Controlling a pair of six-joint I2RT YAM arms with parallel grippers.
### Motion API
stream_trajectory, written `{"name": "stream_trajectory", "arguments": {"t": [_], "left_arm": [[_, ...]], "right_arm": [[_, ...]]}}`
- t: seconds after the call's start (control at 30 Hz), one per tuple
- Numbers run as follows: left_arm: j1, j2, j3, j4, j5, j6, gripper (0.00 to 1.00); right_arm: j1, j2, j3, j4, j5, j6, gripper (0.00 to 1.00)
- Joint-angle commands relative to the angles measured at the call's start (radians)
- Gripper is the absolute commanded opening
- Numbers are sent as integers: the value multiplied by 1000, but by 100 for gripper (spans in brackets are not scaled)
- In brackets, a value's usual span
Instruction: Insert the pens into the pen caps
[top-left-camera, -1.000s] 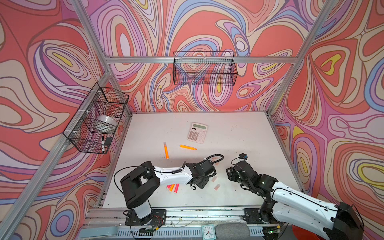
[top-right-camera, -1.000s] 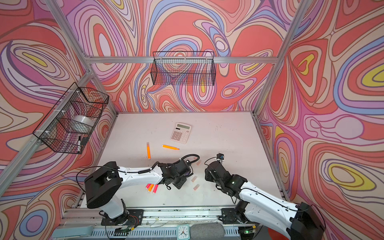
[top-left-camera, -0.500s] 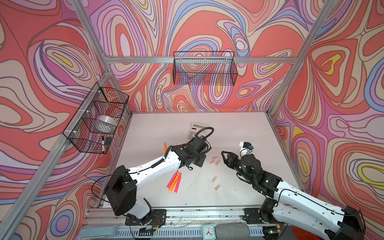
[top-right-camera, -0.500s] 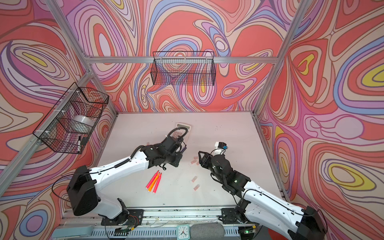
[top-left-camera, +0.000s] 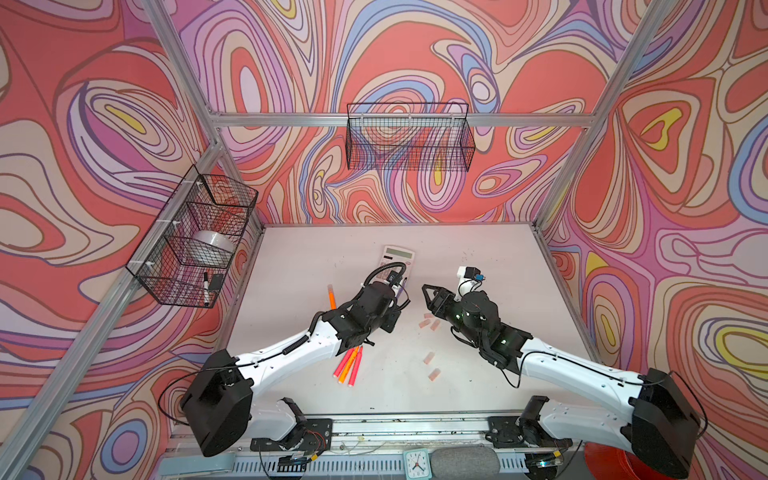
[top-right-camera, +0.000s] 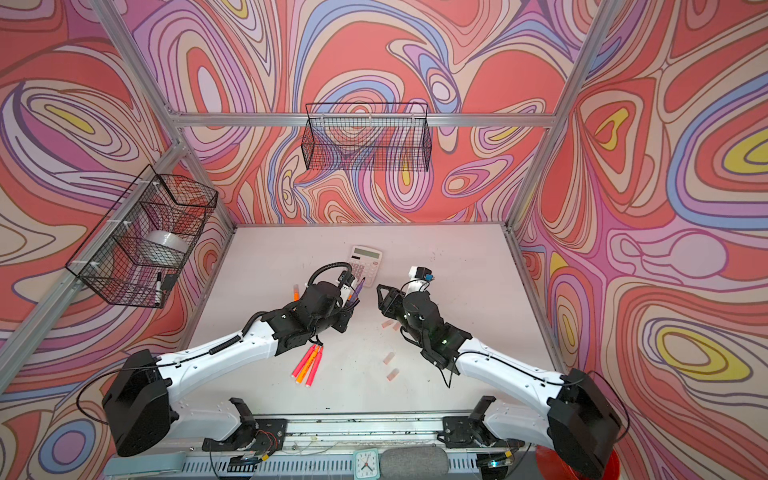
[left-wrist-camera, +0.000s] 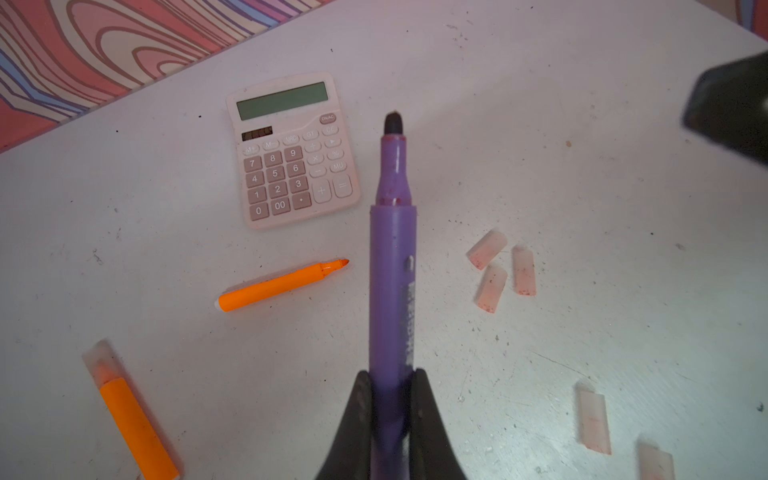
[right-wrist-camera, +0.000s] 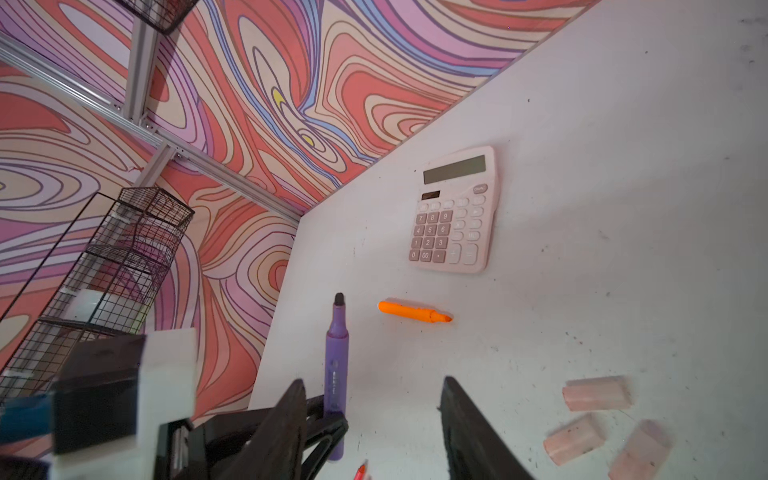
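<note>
My left gripper (left-wrist-camera: 390, 376) is shut on the purple pen (left-wrist-camera: 392, 270), which sticks out with its dark tip bare. In both top views it hangs over the table's middle (top-left-camera: 395, 300), near the calculator. My right gripper (right-wrist-camera: 372, 380) is open and empty, and it faces the purple pen (right-wrist-camera: 337, 353) from the right (top-left-camera: 428, 291). Three pen caps (top-left-camera: 430, 324) lie below it, and two more caps (top-left-camera: 431, 366) lie nearer the front. An uncapped orange pen (left-wrist-camera: 282, 284) lies by the calculator. A capped orange pen (top-left-camera: 331, 296) lies further left. Three pink and orange pens (top-left-camera: 349, 368) lie bundled under the left arm.
A pink calculator (top-left-camera: 398, 259) lies behind the grippers. A wire basket (top-left-camera: 191, 241) on the left wall holds a tape roll and a black-capped marker. Another wire basket (top-left-camera: 409, 137) hangs on the back wall. Aluminium posts frame the table.
My left gripper has risen from the front of the table, by the bundled pens, and moved back toward the calculator with the purple pen. My right gripper has swung up and left to face it.
</note>
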Motion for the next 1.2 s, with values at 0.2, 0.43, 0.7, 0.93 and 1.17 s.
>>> {"name": "stream_trajectory", "arguments": {"t": [0.2, 0.43, 0.7, 0.93, 1.17], "left_arm": [[-2, -94, -59, 175, 198, 19, 0], [-1, -104, -71, 204, 314, 28, 0], [-3, -106, -76, 221, 387, 33, 0], [-7, -113, -76, 219, 387, 35, 0], [-8, -117, -80, 224, 392, 30, 12]], "right_arm": [[39, 37, 39, 90, -77, -99, 57], [46, 84, 89, 62, -90, -122, 55], [46, 51, 86, 42, -53, -147, 37], [46, 48, 97, 26, -62, -139, 13], [52, 63, 112, 18, -92, -123, 0]]}}
